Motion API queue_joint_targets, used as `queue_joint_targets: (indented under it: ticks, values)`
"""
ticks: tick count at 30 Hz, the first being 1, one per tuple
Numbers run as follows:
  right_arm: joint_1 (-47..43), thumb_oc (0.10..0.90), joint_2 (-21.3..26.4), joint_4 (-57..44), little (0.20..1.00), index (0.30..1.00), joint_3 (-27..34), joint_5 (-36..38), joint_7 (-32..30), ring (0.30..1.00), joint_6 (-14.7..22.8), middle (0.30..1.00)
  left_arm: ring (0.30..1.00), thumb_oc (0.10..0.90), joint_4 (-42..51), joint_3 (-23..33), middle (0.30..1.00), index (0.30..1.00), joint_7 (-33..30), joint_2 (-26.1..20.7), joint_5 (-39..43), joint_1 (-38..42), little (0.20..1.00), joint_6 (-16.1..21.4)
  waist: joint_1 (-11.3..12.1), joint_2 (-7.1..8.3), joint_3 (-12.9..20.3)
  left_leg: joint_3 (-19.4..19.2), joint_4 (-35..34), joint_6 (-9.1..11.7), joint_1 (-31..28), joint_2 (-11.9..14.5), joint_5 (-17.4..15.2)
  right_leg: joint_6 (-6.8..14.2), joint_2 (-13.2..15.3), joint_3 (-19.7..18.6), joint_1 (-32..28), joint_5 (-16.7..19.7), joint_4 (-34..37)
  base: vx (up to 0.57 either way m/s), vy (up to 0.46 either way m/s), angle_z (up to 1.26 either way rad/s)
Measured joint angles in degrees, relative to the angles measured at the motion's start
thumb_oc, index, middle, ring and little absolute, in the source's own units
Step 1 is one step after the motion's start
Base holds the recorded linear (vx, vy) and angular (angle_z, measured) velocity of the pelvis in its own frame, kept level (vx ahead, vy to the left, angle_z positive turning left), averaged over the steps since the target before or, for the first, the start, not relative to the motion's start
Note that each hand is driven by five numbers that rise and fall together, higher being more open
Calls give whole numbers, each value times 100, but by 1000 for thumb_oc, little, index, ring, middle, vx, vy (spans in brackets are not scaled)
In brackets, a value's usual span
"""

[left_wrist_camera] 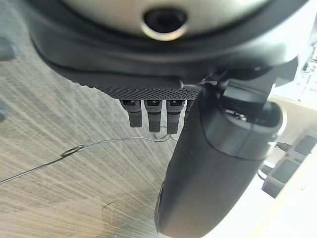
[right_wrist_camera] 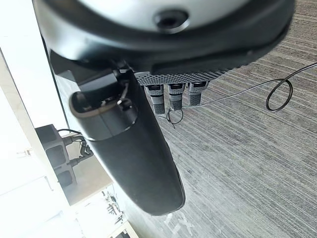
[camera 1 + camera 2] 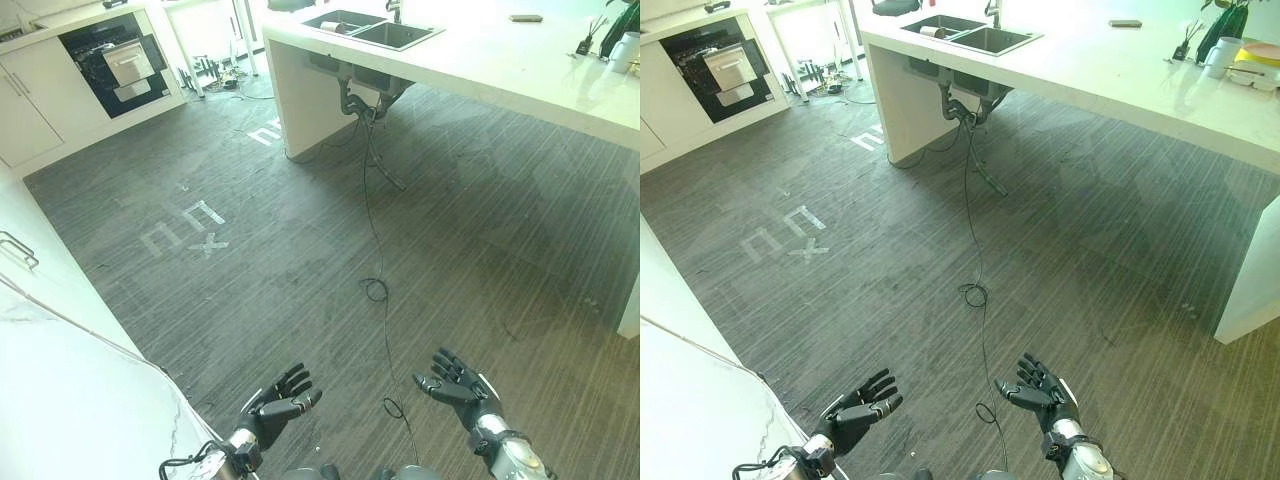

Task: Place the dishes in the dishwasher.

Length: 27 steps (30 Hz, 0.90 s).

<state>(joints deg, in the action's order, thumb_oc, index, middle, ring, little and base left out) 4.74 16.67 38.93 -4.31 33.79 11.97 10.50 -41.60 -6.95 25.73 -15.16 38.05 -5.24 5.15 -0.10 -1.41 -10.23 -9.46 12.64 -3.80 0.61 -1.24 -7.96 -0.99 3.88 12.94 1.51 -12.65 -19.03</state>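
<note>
Right now both hands hang loose and empty above the dark wood-grain floor (image 3: 300, 250): the left hand (image 3: 280, 402) has its fingers spread and relaxed, and the right hand (image 3: 458, 388) matches it, fingers apart, palm turned inward, nothing held. Between them and just ahead, a thin black cord (image 3: 378, 250) trails across the floor toward the sink.

Far ahead of the fingers and off to the left side stands the dishwasher (image 3: 115, 62), its door shut and pale sheets hanging on its front; I cannot tell what, if anything, sits inside. Far ahead and slightly right, the double sink (image 3: 372, 28) is set in the white counter (image 3: 500, 70); one basin seems to hold a pale dish (image 3: 931, 32), though it is too small to be sure. A cup (image 3: 1218, 52) and more crockery sit at the counter's far right end.

My worry is the walk: that cord could snag a step, and the counter's corner lies close to the path.
</note>
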Motion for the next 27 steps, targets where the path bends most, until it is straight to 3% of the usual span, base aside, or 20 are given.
queue_joint_targets:
  ticks: [6,11,17,25,26,27]
  values:
    - [-11,800,49,30,900,900,-70,-3,-85,900,-81,900,900,800,44,-61,900,900,-94,-58,-10,-7,900,56,11,-23,-15,24,-2,3,22,0,3,-5,-12,14,-13,3,19,3,-5,0]
    - [-72,800,68,252,900,900,-236,-231,-309,900,-80,900,900,800,-280,-38,900,900,-670,36,-22,-58,900,120,23,-4,-22,59,5,4,28,-1,3,-5,-21,38,-31,3,41,31,-51,3]
    - [-74,800,66,252,900,900,-457,-435,-372,900,-79,900,900,800,-387,-19,900,900,-926,72,-128,-35,900,125,24,95,-81,178,13,50,76,6,33,-8,-28,161,-90,-6,73,21,-109,10]
    - [-179,800,112,249,900,900,-622,-426,-369,900,-79,900,900,800,-341,-117,900,900,-1053,66,-299,15,900,170,32,133,-111,330,-128,216,52,0,205,-134,-80,283,-110,-123,2,95,-163,13]
    - [-230,800,116,244,900,900,-645,-426,-367,900,-79,900,900,800,-341,-132,900,900,-1066,67,-299,14,900,226,59,169,-152,285,-163,265,-7,-31,262,-149,-66,247,-59,-243,-143,75,-155,-6]
    - [-331,800,115,232,900,900,-690,-423,-371,900,-75,900,900,800,-333,-122,900,900,-1104,74,-301,18,900,281,90,254,-282,203,188,450,95,-81,365,-254,-21,186,57,-358,-384,104,-81,20]
